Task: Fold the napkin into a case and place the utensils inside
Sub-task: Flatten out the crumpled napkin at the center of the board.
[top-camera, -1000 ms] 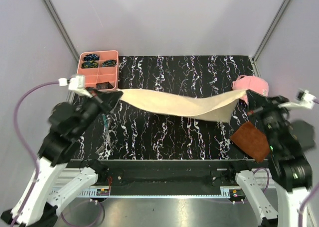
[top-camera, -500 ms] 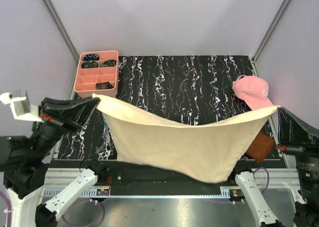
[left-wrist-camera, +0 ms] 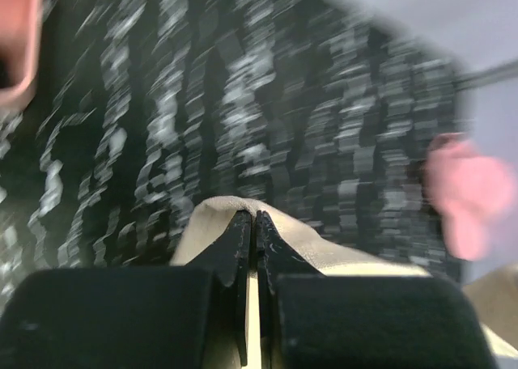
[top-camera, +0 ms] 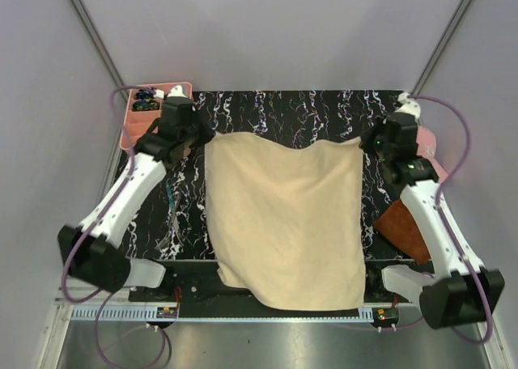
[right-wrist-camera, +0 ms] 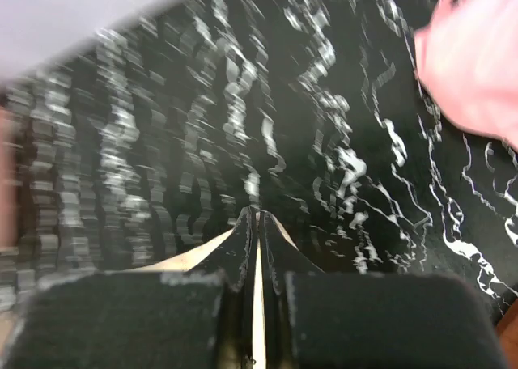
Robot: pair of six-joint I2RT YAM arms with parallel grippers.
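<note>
and here's the napkin (top-camera: pixel 283 223), spread out over the middle of the table (top-camera: pixel 275 114), its near hem spilling over the table's near edge. left gripper (top-camera: pixel 197 140) is pinched tight on the far-left corner, right gripper (top-camera: pixel 366 142) clamped on the far-right corner, both raised over the table's far side, the hem a bit wavy between them. this looks like the spread-out before any fold: corners pulled apart so the cloth lies smooth. utensils? can't pick them out for sure. brown square (top-camera: pixel 405 227) sits by the table's right edge.
</note>
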